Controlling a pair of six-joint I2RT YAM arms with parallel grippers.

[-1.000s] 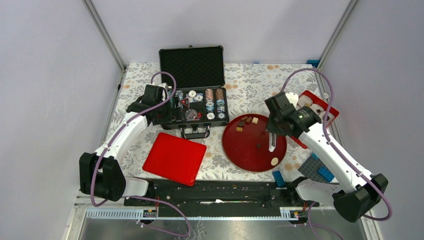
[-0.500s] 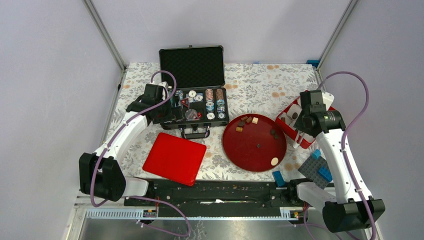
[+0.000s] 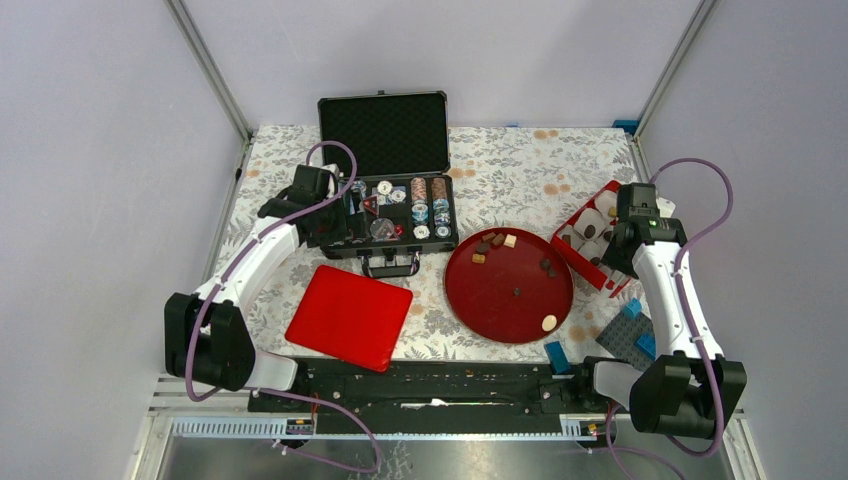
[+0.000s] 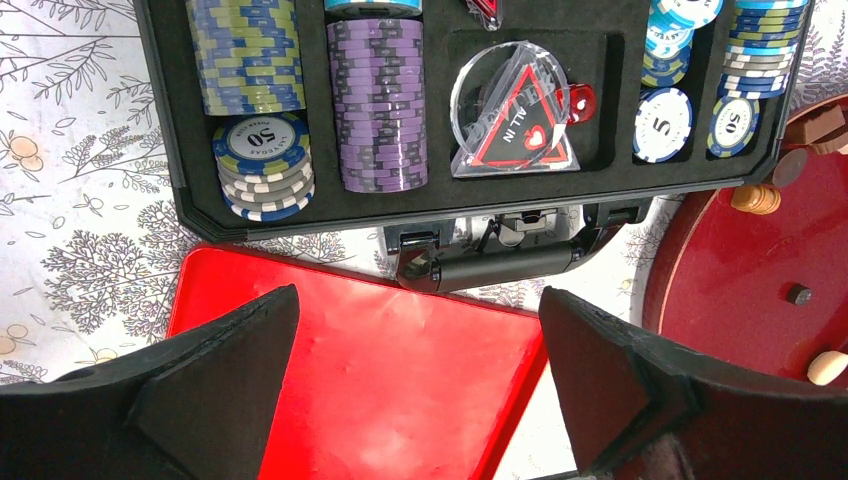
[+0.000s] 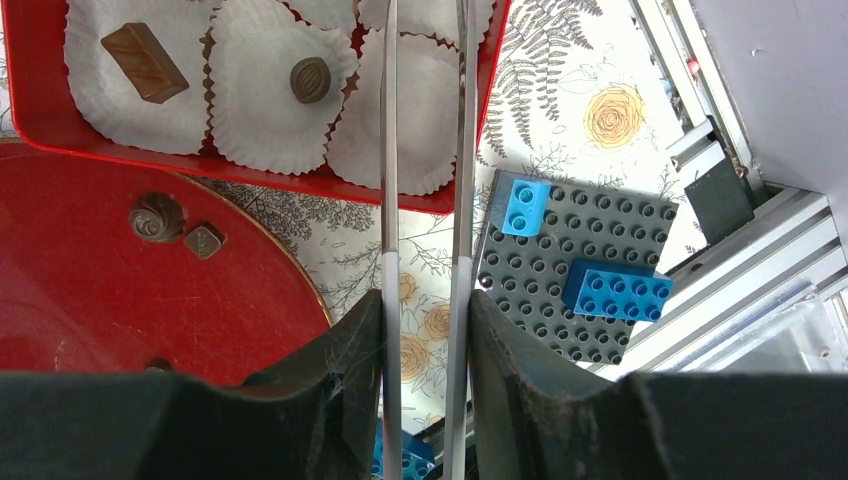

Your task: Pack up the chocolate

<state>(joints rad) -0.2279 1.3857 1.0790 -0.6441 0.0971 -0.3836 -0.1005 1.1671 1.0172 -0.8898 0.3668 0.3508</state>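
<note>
Right fingers [image 5: 389, 150], narrowly apart around the tweezers, hover over the red box [image 5: 40, 135] at 2 o'clock of the plate [image 5: 80, 300] holding loose chocolate [image 5: 155, 217]; an off-centre release could miss the cups [image 5: 240, 130].

Tiny dark brown, tan and cream chocolate pieces [image 3: 497, 240] are lying scattered on the round red plate [image 3: 500, 310]; more brown ones [image 5: 309, 78] are sitting in white paper cups [image 5: 250, 130] inside the red box [image 5: 25, 110]

1 plate [image 3: 500, 305], 1 case [image 3: 383, 132], 1 tweezers [image 5: 389, 200]
</note>
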